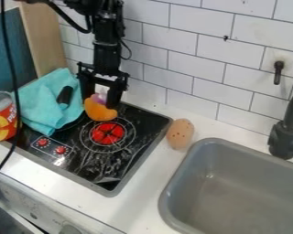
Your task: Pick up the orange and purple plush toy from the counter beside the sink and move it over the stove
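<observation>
Gripper (101,90): black, two-fingered, pointing down above the far edge of the stove (115,181), the landmark for all places below. Fingers stand apart, pinching an orange toy (100,111) with a purple and white part at its top.

Orange toy: directly beneath the gripper, between the fingertips, over the stove's far part; curved, its long axis slanting from upper left to lower right in view. Whether its underside touches the stove, cannot tell.

Red burner disc (107,133): on the stove, toward the camera from the orange toy and slightly right.

Turquoise cloth (42,107): at the stove's far left, a black handle (65,96) against it.

Printed tub (1,119): by the stove's left side.

Brown speckled toy (180,134): just right of the stove.

Grey sink (246,188): farther right of the stove.
</observation>
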